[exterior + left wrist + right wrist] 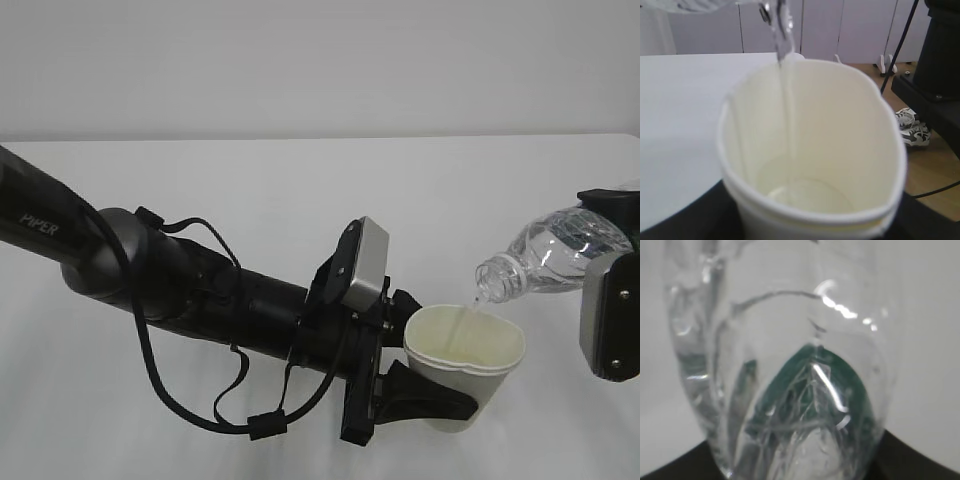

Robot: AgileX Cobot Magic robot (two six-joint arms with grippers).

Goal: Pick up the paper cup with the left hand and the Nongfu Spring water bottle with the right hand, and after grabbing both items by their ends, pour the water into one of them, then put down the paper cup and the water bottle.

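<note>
Left hand (425, 385) clamps paper cup (465, 360), right hand (610, 300) clamps Nongfu Spring water bottle (545, 255); imo keep neck over rim, tilt slow, water (785, 45) stays inside.

Soft, even light is filling the room, washing the white table (300, 200) and wall almost together, with only faint, diffuse shadows lying under the left hand (425, 385). The exterior view is staying fairly sharp, though the black arm is losing detail in its darkest parts. In the left wrist view the paper cup (810, 165) is sitting close and slightly soft, and the background behind it is looking sharper. The right wrist view is mostly out of focus: the Nongfu Spring water bottle (790, 380) is filling it, with small bright glints streaking across the plastic.
</note>
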